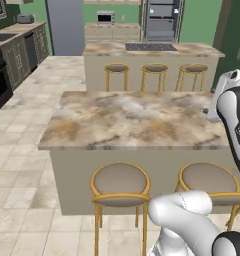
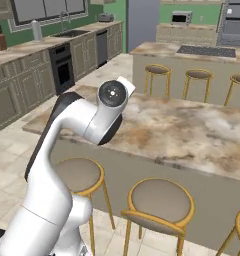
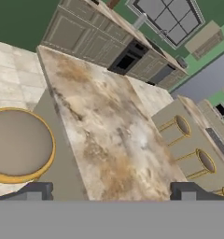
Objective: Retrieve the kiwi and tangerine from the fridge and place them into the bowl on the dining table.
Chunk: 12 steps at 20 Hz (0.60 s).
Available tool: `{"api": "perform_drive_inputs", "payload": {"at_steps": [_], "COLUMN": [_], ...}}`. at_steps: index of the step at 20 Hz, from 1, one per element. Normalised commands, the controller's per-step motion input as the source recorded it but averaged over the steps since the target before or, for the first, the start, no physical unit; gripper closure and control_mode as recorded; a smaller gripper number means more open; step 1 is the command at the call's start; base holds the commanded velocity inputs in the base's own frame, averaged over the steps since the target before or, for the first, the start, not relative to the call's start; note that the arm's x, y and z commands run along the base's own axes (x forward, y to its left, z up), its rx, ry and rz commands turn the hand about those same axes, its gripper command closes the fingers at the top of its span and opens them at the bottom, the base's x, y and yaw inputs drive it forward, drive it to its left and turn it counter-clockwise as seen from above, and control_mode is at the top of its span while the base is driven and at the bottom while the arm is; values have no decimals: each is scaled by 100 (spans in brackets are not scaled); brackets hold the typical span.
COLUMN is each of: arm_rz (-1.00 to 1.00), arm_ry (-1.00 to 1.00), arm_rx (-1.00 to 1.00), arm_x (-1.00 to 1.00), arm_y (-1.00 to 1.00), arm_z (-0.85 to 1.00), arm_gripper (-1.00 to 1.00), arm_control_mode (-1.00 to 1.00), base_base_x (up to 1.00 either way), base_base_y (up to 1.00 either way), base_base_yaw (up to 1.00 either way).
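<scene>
My gripper [image 3: 111, 193] hovers open above the near edge of the dining table [image 3: 109, 135], with nothing between its two dark fingertips [image 3: 37, 190]. The table's brown-beige marbled top [image 1: 132, 120] is bare where I can see it. The slate-grey fridge [image 1: 66, 27] stands open at the far end of the kitchen, also seen as the fridge [image 2: 142, 22] and the fridge [image 3: 205, 81]. My arm's wrist [image 2: 112, 95] hangs well to the right of the table's left corner. The kiwi, the tangerine and the bowl are out of view.
Gold-legged stools [image 1: 120, 182] line the table's near side, and one stool [image 3: 18, 144] is just below my hand. A smaller island with a cooktop [image 1: 152, 48] and three stools stands between table and fridge. Cabinets with an oven [image 2: 59, 67] run along the left wall.
</scene>
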Motion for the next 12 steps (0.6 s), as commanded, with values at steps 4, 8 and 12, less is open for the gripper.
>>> {"api": "perform_drive_inputs", "payload": {"at_steps": [4, 8, 12], "arm_rz": [0, 0, 0], "arm_ry": [0, 0, 0], "arm_rx": [0, 0, 0], "arm_x": [0, 0, 0], "arm_y": [0, 0, 0], "arm_z": [0, 0, 0], "arm_gripper": [-100, -100, -100], "arm_control_mode": [100, 100, 100], "base_base_x": [21, 29, 39], "base_base_y": [100, 100, 100], "base_base_yaw": [0, 0, 0]}}
